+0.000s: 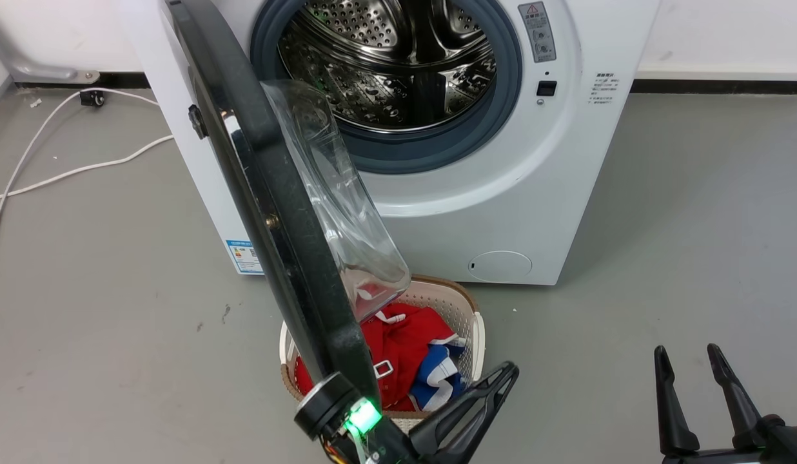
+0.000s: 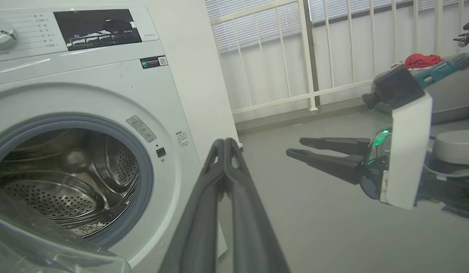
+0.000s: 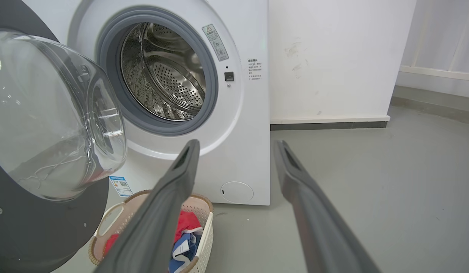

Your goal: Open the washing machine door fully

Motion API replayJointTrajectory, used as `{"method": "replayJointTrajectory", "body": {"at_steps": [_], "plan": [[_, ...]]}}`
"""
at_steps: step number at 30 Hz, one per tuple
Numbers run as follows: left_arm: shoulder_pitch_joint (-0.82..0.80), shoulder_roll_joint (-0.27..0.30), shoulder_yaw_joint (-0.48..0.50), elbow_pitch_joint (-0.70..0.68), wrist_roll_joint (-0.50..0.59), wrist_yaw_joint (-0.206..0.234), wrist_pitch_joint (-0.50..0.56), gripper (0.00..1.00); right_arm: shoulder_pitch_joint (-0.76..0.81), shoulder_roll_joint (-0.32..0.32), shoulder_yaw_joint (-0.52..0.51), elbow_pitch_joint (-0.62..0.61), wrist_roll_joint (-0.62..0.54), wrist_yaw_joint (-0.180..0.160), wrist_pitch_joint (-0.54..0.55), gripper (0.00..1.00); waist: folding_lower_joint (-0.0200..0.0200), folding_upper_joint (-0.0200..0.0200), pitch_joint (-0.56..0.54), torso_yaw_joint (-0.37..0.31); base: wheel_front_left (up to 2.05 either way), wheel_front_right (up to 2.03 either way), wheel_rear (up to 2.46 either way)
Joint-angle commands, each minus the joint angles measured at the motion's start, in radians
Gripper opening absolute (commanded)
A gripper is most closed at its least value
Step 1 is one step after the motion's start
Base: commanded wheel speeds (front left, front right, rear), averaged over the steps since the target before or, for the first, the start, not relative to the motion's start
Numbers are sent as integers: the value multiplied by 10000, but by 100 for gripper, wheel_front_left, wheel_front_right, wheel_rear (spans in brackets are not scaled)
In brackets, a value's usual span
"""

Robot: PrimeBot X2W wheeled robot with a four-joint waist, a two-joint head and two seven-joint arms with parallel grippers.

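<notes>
Left jaws together, beside the washing machine door (image 1: 279, 193)

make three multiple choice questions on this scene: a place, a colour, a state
1. The cream perforated plastic laundry basket is: A. on the grey floor before the big white washing machine B. inside it C. on top of it
2. The clothes in it are: A. green B. red, blue and white C. black
3. The round glossy black door with clear glass bowl is: A. latched B. removed C. swung open
Key: A, it sits under the door; B, red fabric beside blue and white; C, its edge stands out from the machine.
</notes>
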Motion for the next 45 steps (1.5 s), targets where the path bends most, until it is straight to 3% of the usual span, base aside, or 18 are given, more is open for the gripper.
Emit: {"method": "replayJointTrajectory", "body": {"at_steps": [1, 18, 41, 42, 45], "plan": [[117, 53, -1, 89, -43, 4, -72, 0, -105, 16, -18, -43, -64, 1, -22, 100, 0, 0, 25, 2, 0, 0, 0], [664, 40, 951, 1941, -816, 953, -160, 0, -223, 16, -38, -40, -145, 1, -22, 100, 0, 0, 325, 154, 0, 0, 0], [1810, 581, 3456, 1465, -1334, 2310, -112, 0, 71, 15, -107, 70, -166, 0, -22, 100, 0, 0, 193, 859, 0, 0, 0], [2084, 668, 3938, 1298, -1409, 2513, -120, 0, 51, 15, -144, 39, -156, 1, -22, 100, 0, 0, 261, 983, 0, 0, 0], [2193, 790, 4299, 1211, -1426, 2582, -120, 0, 68, 15, -146, 42, -159, 0, -22, 100, 0, 0, 319, 1089, 0, 0, 0]]}}
